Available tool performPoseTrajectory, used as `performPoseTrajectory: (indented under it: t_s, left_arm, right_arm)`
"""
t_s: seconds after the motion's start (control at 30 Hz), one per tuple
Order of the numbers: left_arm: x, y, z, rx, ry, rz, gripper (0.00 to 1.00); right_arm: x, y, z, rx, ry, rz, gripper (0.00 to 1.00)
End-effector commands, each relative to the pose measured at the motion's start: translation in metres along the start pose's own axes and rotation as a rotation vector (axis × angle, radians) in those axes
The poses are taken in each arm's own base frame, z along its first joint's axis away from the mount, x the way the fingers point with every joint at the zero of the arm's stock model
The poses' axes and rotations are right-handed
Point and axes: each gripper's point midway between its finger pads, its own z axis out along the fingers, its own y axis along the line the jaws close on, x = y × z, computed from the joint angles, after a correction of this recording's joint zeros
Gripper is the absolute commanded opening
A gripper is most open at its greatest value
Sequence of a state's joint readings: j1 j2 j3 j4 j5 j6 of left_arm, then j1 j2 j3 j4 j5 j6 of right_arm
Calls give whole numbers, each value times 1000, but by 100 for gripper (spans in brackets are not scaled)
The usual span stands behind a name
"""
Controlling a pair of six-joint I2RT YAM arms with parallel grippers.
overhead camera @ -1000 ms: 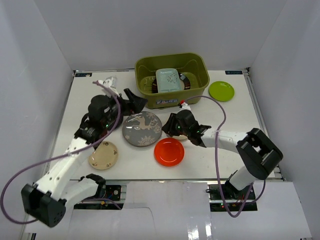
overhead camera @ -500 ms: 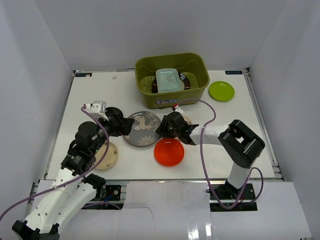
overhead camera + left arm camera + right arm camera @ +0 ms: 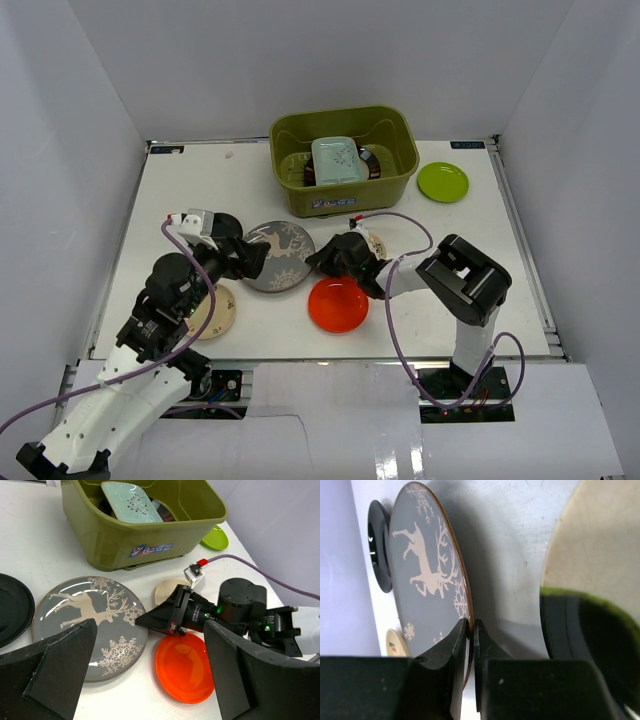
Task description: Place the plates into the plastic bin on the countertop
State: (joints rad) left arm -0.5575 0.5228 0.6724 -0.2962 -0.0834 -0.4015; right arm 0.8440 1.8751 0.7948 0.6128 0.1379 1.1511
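The grey deer-patterned plate (image 3: 278, 258) lies on the white countertop (image 3: 170, 200) in front of the olive-green plastic bin (image 3: 400, 140). My right gripper (image 3: 313, 263) is shut on the plate's right rim; the right wrist view shows both fingers pinching the rim of the deer plate (image 3: 427, 575). My left gripper (image 3: 245, 258) is open and empty over the plate's left side, above a black plate (image 3: 10, 607). The orange-red plate (image 3: 338, 305), beige plate (image 3: 210, 310) and lime green plate (image 3: 443, 182) lie on the countertop. The pale teal plate (image 3: 335, 160) lies in the bin on a dark plate (image 3: 372, 165).
A cream plate (image 3: 377, 243) lies partly under my right wrist, between the bin and the orange-red plate. White walls enclose the countertop on the left, back and right. The right arm's purple cable (image 3: 415, 225) loops over the middle of the countertop.
My right gripper slid left to the deer plate's right rim. My left gripper drew back from the bin's left front to the plate's left side.
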Motion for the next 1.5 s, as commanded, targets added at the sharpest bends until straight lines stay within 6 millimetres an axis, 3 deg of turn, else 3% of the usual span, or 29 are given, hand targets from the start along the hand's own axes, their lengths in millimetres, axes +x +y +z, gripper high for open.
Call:
performPoseTrajectory:
  t_s: [0.0, 0.1, 0.13, 0.2, 0.23, 0.3, 0.33, 0.37, 0.5, 0.57, 0.6, 0.63, 0.7, 0.73, 0.77, 0.8, 0.83, 0.87, 0.9, 0.93, 0.97, 1.0, 1.03, 1.07, 1.1, 1.13, 1.4, 1.47]
  left_arm:
    - [7, 5, -2, -22, 20, 4, 98]
    - [3, 9, -3, -50, 3, 5, 98]
    - [2, 10, -3, -57, 0, 3, 98]
    - [-2, 12, -4, -72, -12, -6, 98]
    - [-5, 12, -4, -78, -22, -12, 98]
    - [-17, 12, -8, -90, -69, -37, 98]
    - [-21, 11, -10, -86, -86, -40, 98]
    - [-27, 9, -11, -76, -107, -55, 98]
    - [-41, 10, -13, -97, -146, -63, 98]
    - [-40, 14, -9, -127, -138, -53, 98]
    - [-42, 14, -8, -129, -137, -54, 98]
    - [-43, 13, -6, -128, -135, -55, 98]
    - [-37, 7, 2, -108, -99, -62, 98]
    - [-38, 3, 3, -89, -93, -71, 98]
    - [-36, -5, 8, -53, -76, -79, 98]
    - [-35, -8, 10, -39, -72, -96, 98]
    - [-34, -9, 13, -36, -68, -103, 98]
    - [-31, -9, 16, -36, -60, -110, 98]
    - [-26, -5, 22, -58, -42, -113, 98]
    - [-24, -4, 25, -68, -35, -116, 98]
    - [-23, -3, 27, -75, -30, -118, 98]
    - [-19, 0, 32, -93, -17, -117, 98]
    - [-18, 2, 34, -102, -13, -117, 98]
    - [-17, 1, 35, -102, -10, -121, 98]
    - [-14, 1, 38, -100, 3, -125, 98]
    - [-13, 0, 39, -96, 6, -134, 98]
    - [26, 22, 62, -200, 90, -167, 98]
    - [38, 25, 69, -212, 113, -178, 98]
  right_arm:
    - [-21, 10, -15, -44, -127, 9, 8]
    - [-34, 38, -44, -141, -160, 7, 8]
    - [-44, 61, -62, -215, -182, 10, 8]
    - [-49, 80, -82, -284, -189, -9, 8]
    - [-61, 100, -102, -343, -216, -11, 8]
    - [-75, 118, -129, -393, -237, -15, 8]
    - [-75, 113, -128, -382, -227, -17, 8]
    - [-80, 126, -145, -440, -217, -10, 8]
    - [-122, 138, -179, -510, -269, 19, 8]
    - [-148, 155, -195, -543, -321, -27, 8]
    - [-171, 152, -197, -521, -367, -40, 8]
    - [-192, 162, -198, -512, -394, -59, 8]
    - [-234, 160, -198, -488, -459, -109, 8]
    - [-247, 147, -176, -422, -447, -113, 8]
    - [-274, 172, -183, -447, -489, -152, 8]
    - [-294, 169, -177, -410, -514, -209, 8]
    - [-305, 154, -147, -341, -492, -218, 8]
    - [-327, 171, -148, -338, -514, -245, 8]
    - [-339, 169, -140, -312, -513, -262, 8]
    - [-343, 150, -110, -257, -478, -278, 8]
    - [-348, 145, -99, -233, -459, -278, 8]
    - [-364, 157, -102, -252, -483, -292, 8]
    - [-366, 142, -79, -223, -455, -294, 8]
    - [-367, 134, -69, -201, -432, -296, 8]
    - [-379, 141, -70, -208, -445, -305, 8]
    - [-378, 125, -53, -181, -415, -292, 8]
    - [-364, 75, -16, -89, -336, -274, 8]
    - [-361, 66, -9, -69, -335, -275, 13]
